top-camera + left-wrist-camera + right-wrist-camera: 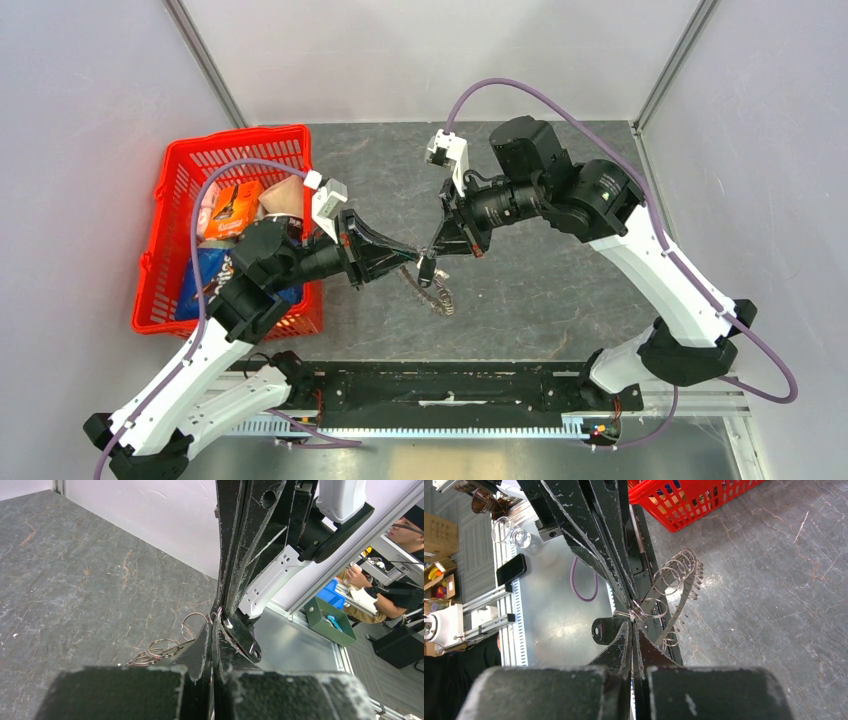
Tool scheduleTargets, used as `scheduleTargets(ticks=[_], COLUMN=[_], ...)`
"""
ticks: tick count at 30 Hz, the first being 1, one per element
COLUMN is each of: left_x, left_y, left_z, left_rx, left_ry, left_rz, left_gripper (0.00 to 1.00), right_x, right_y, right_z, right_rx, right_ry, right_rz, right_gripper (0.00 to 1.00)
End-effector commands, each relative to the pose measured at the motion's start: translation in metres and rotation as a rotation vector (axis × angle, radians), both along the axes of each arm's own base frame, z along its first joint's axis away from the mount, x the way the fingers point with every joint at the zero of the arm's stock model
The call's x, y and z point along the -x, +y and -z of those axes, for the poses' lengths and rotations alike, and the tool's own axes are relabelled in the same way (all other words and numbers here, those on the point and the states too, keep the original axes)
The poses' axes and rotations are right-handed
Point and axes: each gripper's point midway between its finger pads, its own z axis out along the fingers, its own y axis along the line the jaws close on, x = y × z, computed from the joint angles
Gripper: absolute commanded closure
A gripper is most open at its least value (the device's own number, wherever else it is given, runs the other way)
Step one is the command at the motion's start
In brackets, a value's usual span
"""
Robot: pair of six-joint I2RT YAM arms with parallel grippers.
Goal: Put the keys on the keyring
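Left wrist, left gripper point(212, 622): closed, fingers pressed flat together. A wire loop of the keyring point(161, 650) sits right at its tips and looks pinched there.
Right wrist, right gripper point(633, 624): closed as well, meeting the left gripper nose to nose, tip against tip.
Black key point(609, 630): its oblong head, with a hole in it, juts out just left of the right gripper's tips as that wrist camera sees it. A thin metal bit runs from it toward the spot where the tips meet. I cannot tell whether the right fingers actually pinch it.
Keyring point(674, 575): hangs from that meeting spot. Its loops and studded metal strip curve away to the right of the right gripper's tips.
Top external, keyring point(437, 292): dangles just below both sets of tips.
Table point(560, 290): grey and stone-patterned, underneath both grippers.
Basket point(160, 235): red plastic, behind the left gripper and alongside its arm, with snack packets point(235, 205) inside.
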Motion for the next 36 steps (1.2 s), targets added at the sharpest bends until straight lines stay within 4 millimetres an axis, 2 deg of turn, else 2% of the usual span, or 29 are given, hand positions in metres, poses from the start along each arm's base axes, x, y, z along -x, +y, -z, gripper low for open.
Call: scheduleTargets(ticks=[1,8,16,20,34,36], left_x=[0.011,0.016,0.022,0.025,0.033,0.034], left_y=[0.004,0.006,0.007,0.009,0.011,0.011], left_z=[-0.027,-0.029,-0.030,-0.038,-0.049,-0.051], left_rx=[0.045,0.051,0.072,0.100,0.146,0.155], left_ry=[-0.104,-0.116,-0.121,-0.149,-0.168,-0.168], left_rz=[0.030,0.044,0.062,0.070,0.095,0.100], left_gripper=[0.98,0.98,0.98,0.98,0.98,0.98], right_x=[-0.003,-0.005,-0.006,-0.005,0.014,0.019], right_y=[0.004,0.004,0.003,0.002,-0.005,-0.008], right_z=[-0.018,-0.022,-0.014,-0.014,-0.015,-0.018], right_rx=[-0.044,-0.050,-0.032,-0.041,-0.073,-0.085], right_ry=[-0.043,-0.046,-0.024,-0.022,0.013,0.004], right_rz=[0.012,0.028,0.046,0.054,-0.003,-0.017], right_gripper=[1.00,1.00,1.00,1.00,1.00,0.94])
